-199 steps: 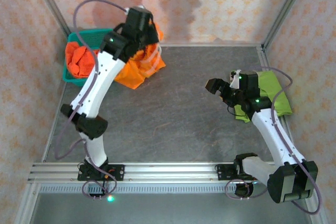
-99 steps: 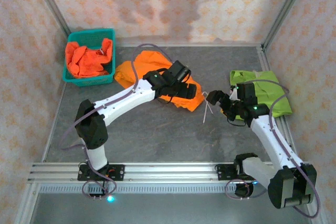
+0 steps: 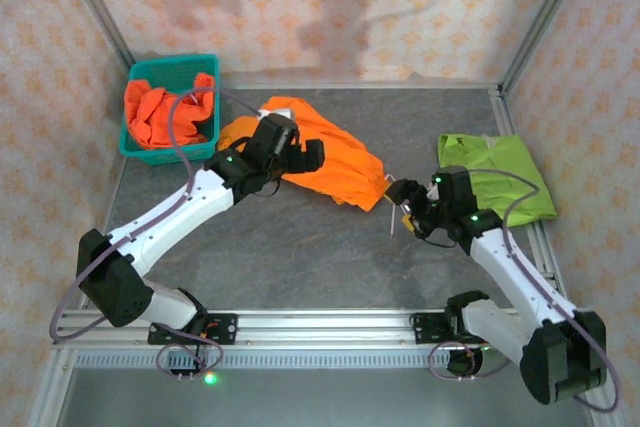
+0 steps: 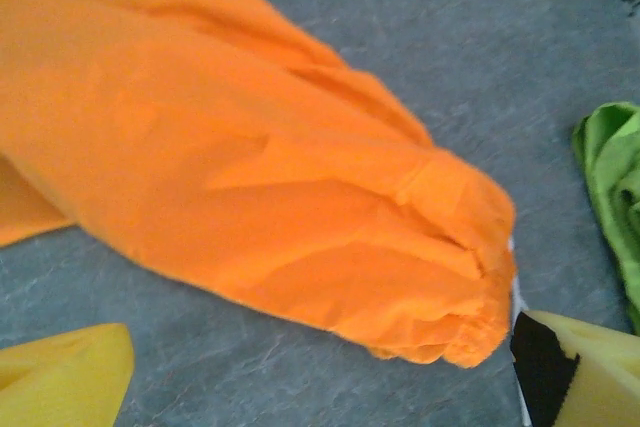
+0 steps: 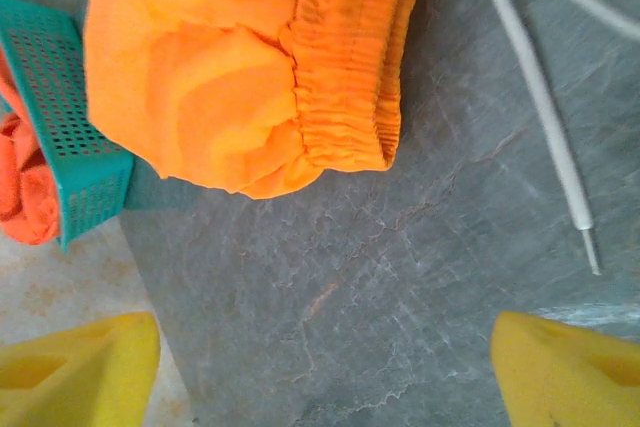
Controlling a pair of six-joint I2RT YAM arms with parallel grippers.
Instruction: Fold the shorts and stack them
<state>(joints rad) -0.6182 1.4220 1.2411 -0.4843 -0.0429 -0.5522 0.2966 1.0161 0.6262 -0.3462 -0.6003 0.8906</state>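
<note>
Lying crumpled, orange shorts [image 3: 340, 163] end just beside right hand [image 3: 398, 193].

- You are looking at a grey, stone-look tabletop [image 3: 300, 257] with faint pale veins, matte under soft, even light.
- At the far side, the back wall [image 3: 330, 37] has peach paper with small floral motifs, and blurred grey shadows [image 3: 200, 2] lie across it.
- The same paper covers the left wall [image 3: 45, 147] and the right wall [image 3: 600, 97].
- Slanting metal frame posts [image 3: 94, 7] rise at the two far corners.
- Along your near edge runs a slotted aluminium rail [image 3: 320, 325].
</note>
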